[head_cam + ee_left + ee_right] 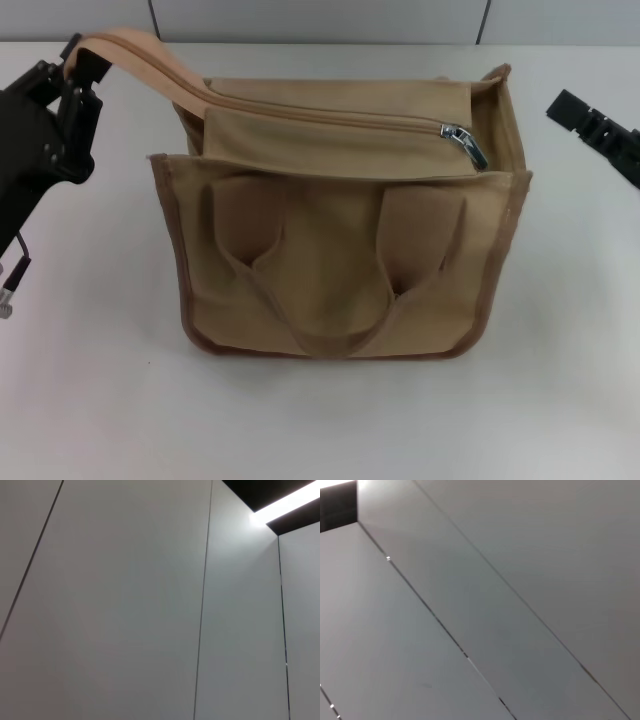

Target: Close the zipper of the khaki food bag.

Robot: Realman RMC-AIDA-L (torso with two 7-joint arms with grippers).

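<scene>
The khaki food bag is seen standing upright on the white table, near the middle of the head view, with one looped handle hanging flat against the front wall. The zipper runs across the flap top, and its silver slider is found at the end on the robot's right side, with the pull tab lying beside it. A long tan strip at the left end of the zipper line is stretched out from the bag, up and to the left. This strip is held by the left gripper, whose fingers are clamped together on its end, above the table and well apart from the bag wall. The right gripper is seen at the right edge, apart from the bag and touching nothing; its fingers are nearly together. Grey wall panels and a bright ceiling light are shown in both wrist views
</scene>
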